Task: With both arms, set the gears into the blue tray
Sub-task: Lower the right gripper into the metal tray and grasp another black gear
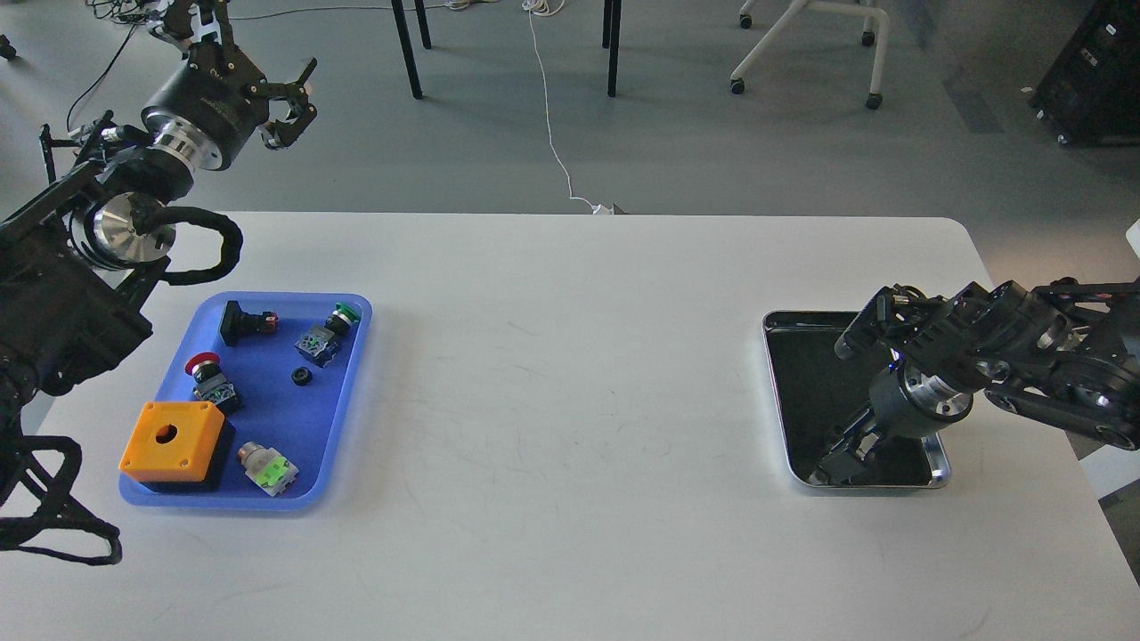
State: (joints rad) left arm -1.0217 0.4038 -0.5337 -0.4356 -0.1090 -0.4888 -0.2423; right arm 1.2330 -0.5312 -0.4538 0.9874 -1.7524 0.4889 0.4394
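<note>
One gear [302, 377] is sitting in the blue tray [354, 374] near the table's left edge, in among the switches and the orange box [175, 436]. The left gripper [287, 105] is raised beyond the table's far-left corner, fingers spread, empty. The right gripper [846, 454] is down inside the steel tray [937, 472] by the right edge, too dark to tell its jaw state. Looks like a pickup there; next comes a carry across to the blue tray.

matt blue plastic tray [352, 374]; shiny steel tray [777, 392] with dark bottom; smooth white table [570, 401].
</note>
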